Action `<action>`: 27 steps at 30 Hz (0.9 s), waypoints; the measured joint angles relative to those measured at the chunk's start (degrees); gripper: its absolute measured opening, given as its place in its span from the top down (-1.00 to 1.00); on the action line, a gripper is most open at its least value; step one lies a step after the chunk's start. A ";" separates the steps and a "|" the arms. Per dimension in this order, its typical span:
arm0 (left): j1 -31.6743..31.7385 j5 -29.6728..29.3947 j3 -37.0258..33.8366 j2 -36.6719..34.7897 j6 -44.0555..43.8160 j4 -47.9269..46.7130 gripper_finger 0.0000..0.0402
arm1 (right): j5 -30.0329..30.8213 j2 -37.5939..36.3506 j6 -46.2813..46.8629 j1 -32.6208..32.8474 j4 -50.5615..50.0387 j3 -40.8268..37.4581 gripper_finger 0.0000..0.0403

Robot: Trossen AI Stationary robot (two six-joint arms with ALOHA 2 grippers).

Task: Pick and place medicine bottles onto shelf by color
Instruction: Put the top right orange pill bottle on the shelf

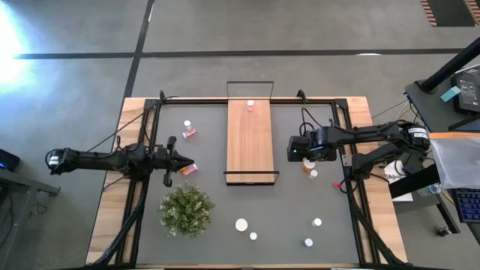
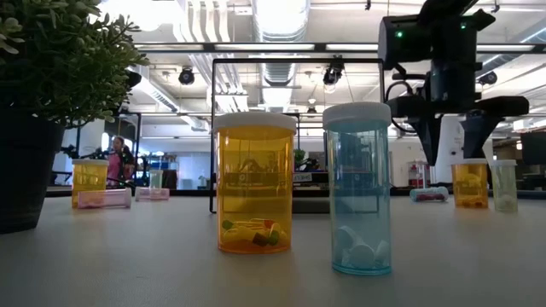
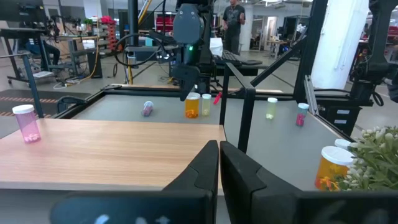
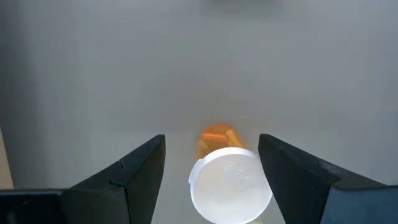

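I'm working over a dark grey table mat point(image 1: 247, 202) on a wood-edged table, concrete floor around it and an open workshop with ceiling lights behind. The low view alone shows me an orange pill bottle point(image 2: 255, 183) and a blue one point(image 2: 357, 188) upright up close, while the left wrist and high views show the pink bottle point(image 3: 28, 123) standing on the shelf point(image 3: 106, 152). My right gripper point(image 4: 211, 163) hangs fingers apart straddling a white-capped orange bottle point(image 4: 227, 177) just right of the shelf, not clamped; my left gripper point(image 3: 219, 163) waits pinched together at the shelf's left side.
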 joint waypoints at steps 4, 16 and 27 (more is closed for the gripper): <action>0.00 0.00 0.00 -0.01 0.00 0.01 1.00 | 0.08 0.00 1.55 0.94 -0.10 -0.02 -0.40; 0.00 0.00 0.00 -0.02 0.00 0.00 1.00 | -0.03 0.01 4.20 2.75 -0.70 -0.41 -0.78; 0.01 -0.01 0.00 -0.01 0.00 0.01 1.00 | 0.07 0.02 8.04 5.46 0.60 -1.77 -0.68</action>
